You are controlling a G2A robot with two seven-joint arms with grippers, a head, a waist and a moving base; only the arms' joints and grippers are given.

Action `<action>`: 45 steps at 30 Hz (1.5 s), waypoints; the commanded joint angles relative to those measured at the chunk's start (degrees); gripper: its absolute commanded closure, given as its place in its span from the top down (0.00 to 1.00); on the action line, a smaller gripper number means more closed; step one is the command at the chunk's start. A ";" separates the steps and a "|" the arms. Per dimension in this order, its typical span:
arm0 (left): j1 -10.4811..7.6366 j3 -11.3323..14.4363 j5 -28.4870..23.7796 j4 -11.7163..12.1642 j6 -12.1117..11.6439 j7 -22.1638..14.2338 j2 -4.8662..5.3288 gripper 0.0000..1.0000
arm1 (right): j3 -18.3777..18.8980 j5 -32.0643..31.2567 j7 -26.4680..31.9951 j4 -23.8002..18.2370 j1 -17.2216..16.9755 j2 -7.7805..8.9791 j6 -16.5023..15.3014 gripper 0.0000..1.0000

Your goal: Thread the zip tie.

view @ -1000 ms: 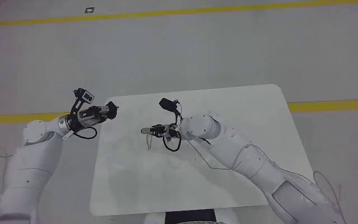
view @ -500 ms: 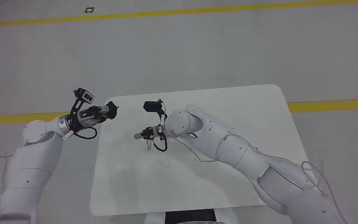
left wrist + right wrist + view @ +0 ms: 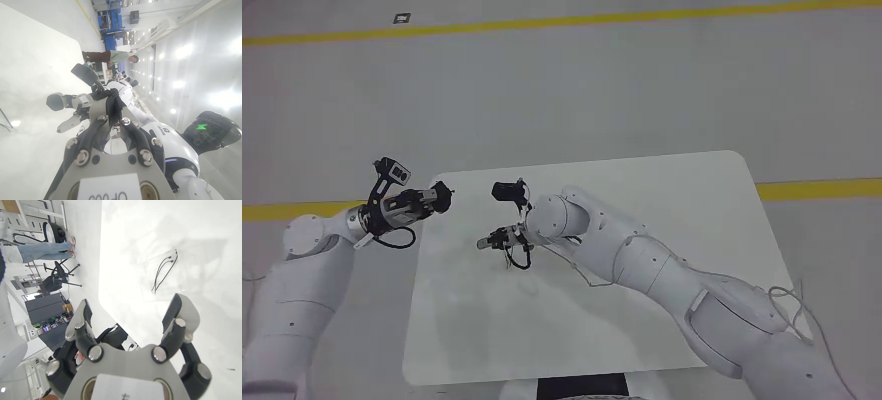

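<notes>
Thin black zip ties (image 3: 164, 272) lie loose on a clear plastic sheet (image 3: 149, 294) on the white table (image 3: 662, 200), near its left side. My right gripper (image 3: 130, 311) hovers just short of them, open, with nothing between its fingers; from above it sits over the table's left-middle (image 3: 485, 242). My left gripper (image 3: 445, 192) is held at the table's left edge, off to the side of the ties, its fingertips (image 3: 113, 102) pressed together with nothing visible between them. The left wrist view also catches the right gripper (image 3: 54, 116) and one end of a tie (image 3: 5, 119).
The table's left edge (image 3: 100, 256) runs close to the ties, with floor beyond it. A small dark speck (image 3: 231, 369) lies on the table behind the right gripper. The table's right half (image 3: 692, 260) is bare apart from the right arm.
The right arm has swung leftward across the table, bringing its open gripper nearer the left edge and the ties. The left arm has not moved.
</notes>
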 commanded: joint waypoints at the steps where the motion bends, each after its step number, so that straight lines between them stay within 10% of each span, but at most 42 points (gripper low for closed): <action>1: 0.00 0.00 0.00 0.00 0.00 0.00 0.00 0.00 | -0.44 -0.45 1.23 1.13 0.98 -0.77 0.04 1.00; 26: 0.00 0.00 0.00 0.00 0.00 0.00 0.00 0.00 | -5.40 3.15 4.00 31.90 9.30 -19.46 0.04 1.00; 45: 0.00 0.00 0.00 0.00 0.00 0.00 0.00 0.00 | -6.12 3.22 -0.81 35.01 8.56 -20.72 0.04 1.00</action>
